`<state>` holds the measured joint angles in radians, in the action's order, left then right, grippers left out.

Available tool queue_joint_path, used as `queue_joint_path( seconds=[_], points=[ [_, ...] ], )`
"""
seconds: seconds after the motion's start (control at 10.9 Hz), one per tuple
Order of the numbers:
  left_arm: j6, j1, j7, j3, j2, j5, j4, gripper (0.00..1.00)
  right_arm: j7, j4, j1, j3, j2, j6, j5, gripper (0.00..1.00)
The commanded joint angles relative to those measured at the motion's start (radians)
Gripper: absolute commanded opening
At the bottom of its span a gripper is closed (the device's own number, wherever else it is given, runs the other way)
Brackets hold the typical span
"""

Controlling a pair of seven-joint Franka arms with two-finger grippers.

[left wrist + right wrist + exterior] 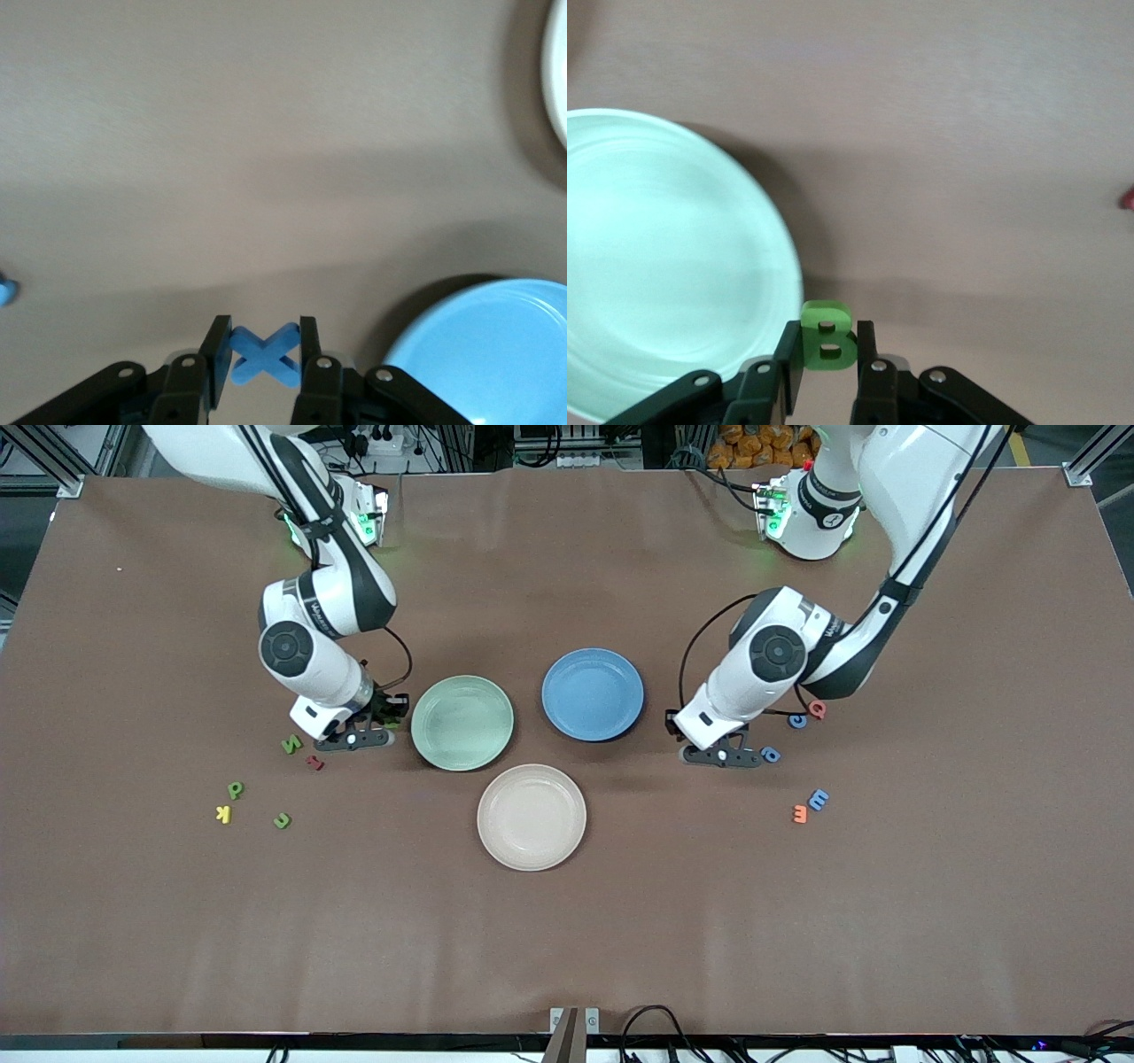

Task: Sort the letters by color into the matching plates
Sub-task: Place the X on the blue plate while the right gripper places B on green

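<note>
My right gripper [827,347] is shut on a green letter B [827,336], low over the cloth right beside the rim of the pale green plate [664,266]. In the front view this gripper [391,721] sits at the green plate's [462,722] edge toward the right arm's end. A blue letter X [264,356] is pinched in my left gripper [264,350], which is shut on it just outside the blue plate [496,345]. The front view shows that gripper [673,726] beside the blue plate [593,693]. The beige-pink plate [532,817] holds nothing.
Loose letters lie toward the right arm's end: green N [291,744], a red one [314,762], green P [235,789], yellow K [223,814], another green [282,820]. Toward the left arm's end lie blue letters [771,755], a red Q [817,709] and an orange one [800,813].
</note>
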<state>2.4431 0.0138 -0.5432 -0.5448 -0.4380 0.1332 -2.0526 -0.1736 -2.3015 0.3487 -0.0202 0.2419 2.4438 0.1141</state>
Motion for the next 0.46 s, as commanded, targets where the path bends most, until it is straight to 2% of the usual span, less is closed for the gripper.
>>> queue_joint_path(
  seconds=[0.0, 0.09, 0.37],
  points=[
    [-0.021, 0.069, -0.072, 0.009, 0.022, -0.003, 0.002, 0.00, -0.004, 0.054, 0.079, -0.004, 0.019, -0.043, -0.013, 0.16],
    [-0.021, 0.098, -0.092, 0.012, 0.019, -0.001, 0.002, 0.00, -0.006, 0.072, 0.104, -0.004, 0.025, -0.058, -0.013, 0.16],
    [-0.021, 0.170, -0.257, 0.013, -0.014, 0.155, 0.014, 0.00, -0.147, 0.190, 0.183, -0.004, 0.132, -0.103, -0.017, 0.17]
  ],
)
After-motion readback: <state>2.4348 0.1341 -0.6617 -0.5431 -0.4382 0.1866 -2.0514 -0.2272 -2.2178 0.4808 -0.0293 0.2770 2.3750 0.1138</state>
